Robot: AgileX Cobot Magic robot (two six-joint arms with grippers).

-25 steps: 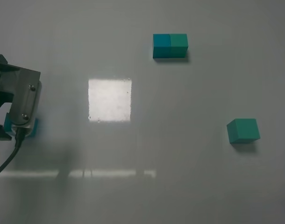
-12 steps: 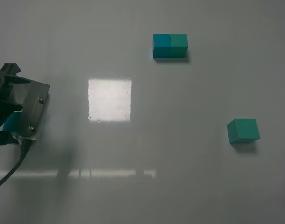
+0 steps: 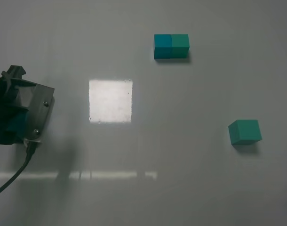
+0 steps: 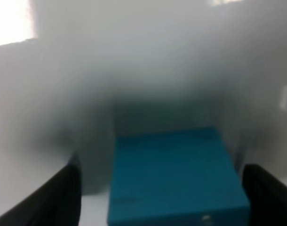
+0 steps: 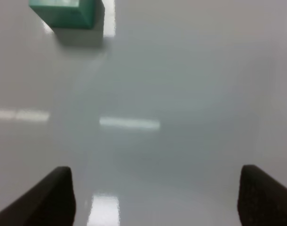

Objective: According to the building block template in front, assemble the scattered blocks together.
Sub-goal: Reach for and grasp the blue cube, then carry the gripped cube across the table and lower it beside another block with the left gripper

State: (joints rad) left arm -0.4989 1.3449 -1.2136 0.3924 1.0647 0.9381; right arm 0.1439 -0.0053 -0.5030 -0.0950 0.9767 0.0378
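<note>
The building block template (image 3: 171,45), a blue-teal and a sea-green cube joined as a bar, lies at the far centre-right. One scattered block, sea-green (image 3: 245,131), sits alone at the right; the right wrist view shows it (image 5: 63,12) far ahead of my right gripper (image 5: 155,195), which is open and empty. The blue-teal scattered block (image 4: 174,174) rests on the table between the fingers of my left gripper (image 4: 160,188), with a gap on one side. From above, only a sliver of this block (image 3: 16,123) shows under the left wrist at the left edge.
A bright square reflection (image 3: 110,100) lies on the glossy white table (image 3: 181,179) left of centre. The left arm's cable (image 3: 14,176) trails toward the near-left corner. The right arm is outside the exterior high view.
The left wrist has shifted right and turned over the blue-teal block, now covering more of it. Its jaws have narrowed around the block. The other blocks have not moved.
</note>
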